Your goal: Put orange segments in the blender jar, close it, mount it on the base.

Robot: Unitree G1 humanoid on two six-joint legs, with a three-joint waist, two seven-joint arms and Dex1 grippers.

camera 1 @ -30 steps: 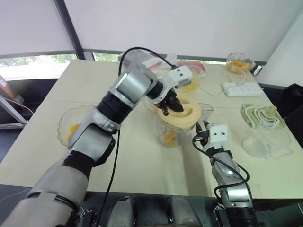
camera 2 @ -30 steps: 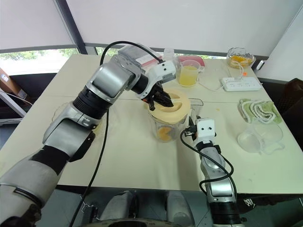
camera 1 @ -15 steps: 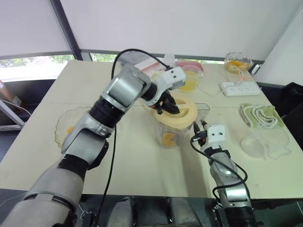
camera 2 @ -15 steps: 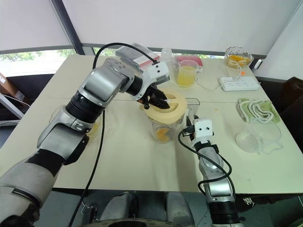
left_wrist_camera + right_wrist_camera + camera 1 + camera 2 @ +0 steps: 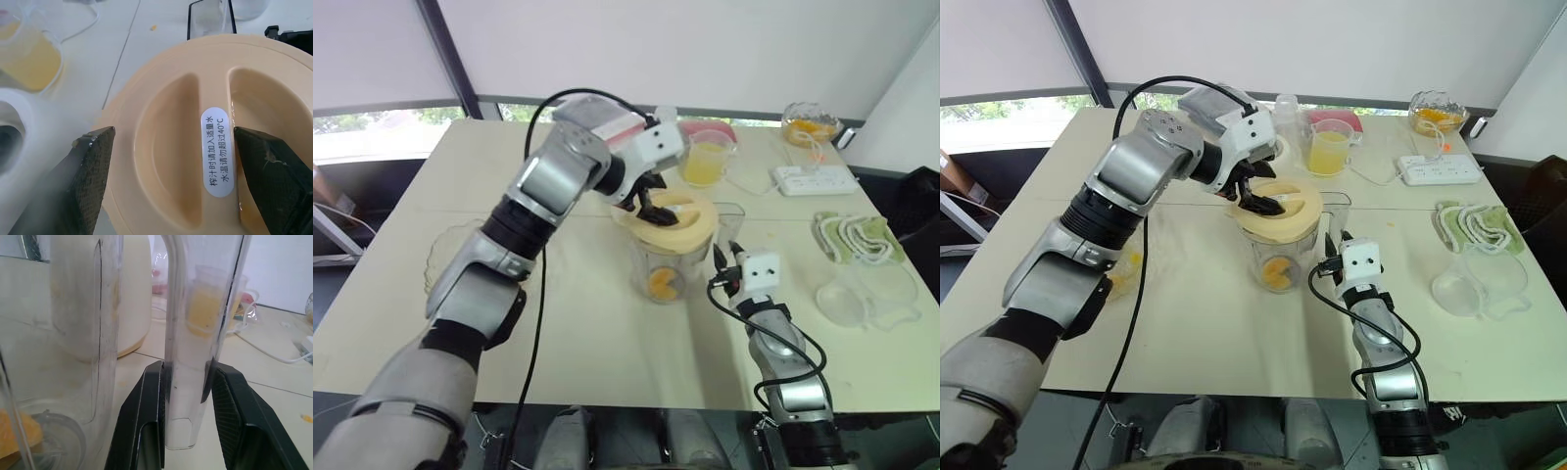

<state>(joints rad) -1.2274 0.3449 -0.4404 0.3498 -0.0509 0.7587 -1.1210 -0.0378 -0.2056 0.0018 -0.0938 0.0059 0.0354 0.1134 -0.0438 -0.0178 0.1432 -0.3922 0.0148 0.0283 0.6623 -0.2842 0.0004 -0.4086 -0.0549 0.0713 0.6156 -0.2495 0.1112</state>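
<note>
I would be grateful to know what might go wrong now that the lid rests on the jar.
The cream lid sits tilted on the blender jar, so it may not be seated; the open left gripper could nudge it askew. The right gripper clamps only the handle, so lifting could swing the jar and the orange segments.
</note>
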